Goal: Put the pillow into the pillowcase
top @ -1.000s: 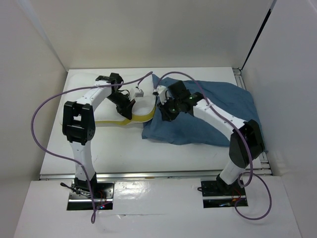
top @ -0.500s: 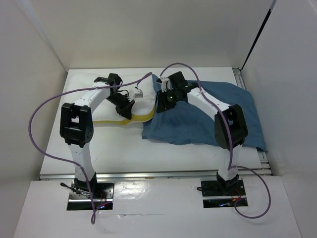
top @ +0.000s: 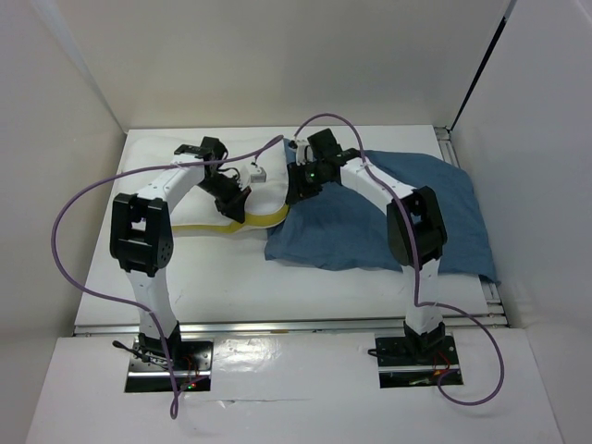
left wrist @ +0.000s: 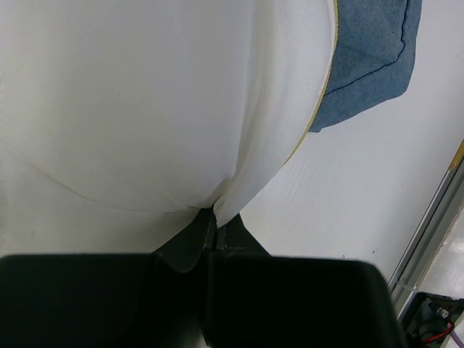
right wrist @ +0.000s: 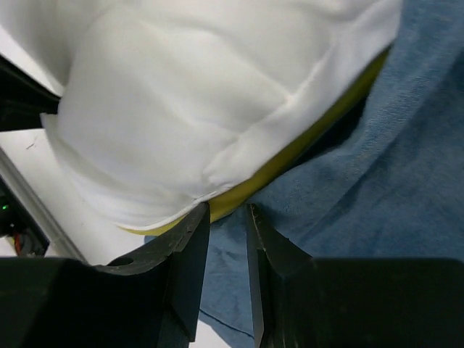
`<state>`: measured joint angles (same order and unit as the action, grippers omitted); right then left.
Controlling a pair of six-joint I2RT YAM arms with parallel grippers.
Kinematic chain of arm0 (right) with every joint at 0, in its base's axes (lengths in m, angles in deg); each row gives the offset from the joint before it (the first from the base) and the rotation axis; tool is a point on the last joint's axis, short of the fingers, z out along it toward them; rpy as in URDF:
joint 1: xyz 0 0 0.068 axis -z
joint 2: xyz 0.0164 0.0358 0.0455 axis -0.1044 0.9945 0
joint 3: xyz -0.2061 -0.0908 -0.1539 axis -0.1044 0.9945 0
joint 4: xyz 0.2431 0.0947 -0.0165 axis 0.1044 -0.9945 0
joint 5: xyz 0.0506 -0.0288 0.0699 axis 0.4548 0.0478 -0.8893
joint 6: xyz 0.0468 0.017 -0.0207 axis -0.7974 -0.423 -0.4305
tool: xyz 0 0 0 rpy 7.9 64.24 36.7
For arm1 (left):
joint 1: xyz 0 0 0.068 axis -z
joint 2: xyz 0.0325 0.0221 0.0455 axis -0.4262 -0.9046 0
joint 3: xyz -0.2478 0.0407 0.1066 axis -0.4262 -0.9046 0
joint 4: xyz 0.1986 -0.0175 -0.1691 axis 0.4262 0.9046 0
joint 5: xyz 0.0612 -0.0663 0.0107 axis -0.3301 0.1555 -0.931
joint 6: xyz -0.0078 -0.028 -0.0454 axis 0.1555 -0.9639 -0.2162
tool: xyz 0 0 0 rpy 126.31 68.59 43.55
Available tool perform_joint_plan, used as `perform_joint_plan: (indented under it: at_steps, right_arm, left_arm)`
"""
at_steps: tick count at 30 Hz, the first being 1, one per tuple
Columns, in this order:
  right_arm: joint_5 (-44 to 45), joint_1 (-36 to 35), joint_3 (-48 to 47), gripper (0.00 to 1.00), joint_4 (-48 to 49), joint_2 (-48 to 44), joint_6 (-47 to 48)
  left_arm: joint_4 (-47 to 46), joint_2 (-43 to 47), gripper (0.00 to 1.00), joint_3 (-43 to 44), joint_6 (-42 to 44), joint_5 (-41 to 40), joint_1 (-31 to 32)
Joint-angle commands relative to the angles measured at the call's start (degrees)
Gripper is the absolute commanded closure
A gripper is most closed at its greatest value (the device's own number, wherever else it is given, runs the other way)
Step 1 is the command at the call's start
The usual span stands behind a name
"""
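Observation:
The white pillow [top: 270, 196] lies at the back left of the table, with its yellow band [top: 208, 228] along the near edge. The dusty-blue pillowcase [top: 398, 222] lies wrinkled to its right, its left end touching the pillow. My left gripper [top: 239, 205] is shut on a pinch of the pillow's white cloth [left wrist: 212, 214]. My right gripper [top: 298, 190] is narrowly open at the seam between the two. Its fingertips [right wrist: 226, 217] hang over the pillowcase [right wrist: 391, 181], right by the pillow's yellow edge [right wrist: 290, 156]. A corner of the pillowcase shows in the left wrist view [left wrist: 370, 58].
White enclosure walls stand on the left, back and right. A metal rail [top: 446, 139] runs along the table's right edge and shows in the left wrist view [left wrist: 435, 217]. Purple cables [top: 69, 250] loop over both arms.
My right arm has swung back and to the left, bringing its gripper from over the pillowcase to the pillow's right edge. My left gripper has kept its hold and hardly moved.

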<state>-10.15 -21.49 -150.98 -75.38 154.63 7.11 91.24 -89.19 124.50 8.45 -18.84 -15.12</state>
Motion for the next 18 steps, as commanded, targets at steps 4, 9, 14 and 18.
perform_joint_plan:
  at_steps: [4,9,14,18]
  right_arm:
    - [8.76,-0.2,-2.75,0.62,0.43,-2.93,-0.77]
    - [13.16,-0.2,-1.44,0.41,-0.2,-6.36,1.16]
    - [15.97,-0.2,0.94,0.35,-0.2,-8.13,1.16]
    - [16.6,-0.2,1.47,0.35,0.33,-6.46,1.16]
  left_arm:
    - [0.53,2.71,1.0,-0.86,1.05,1.12,-0.44]
    - [0.53,2.09,1.0,-0.33,1.58,1.12,-0.44]
    - [1.05,0.42,1.0,1.95,1.58,1.64,-0.44]
    - [1.59,-0.71,1.0,3.36,1.58,1.65,-0.44]
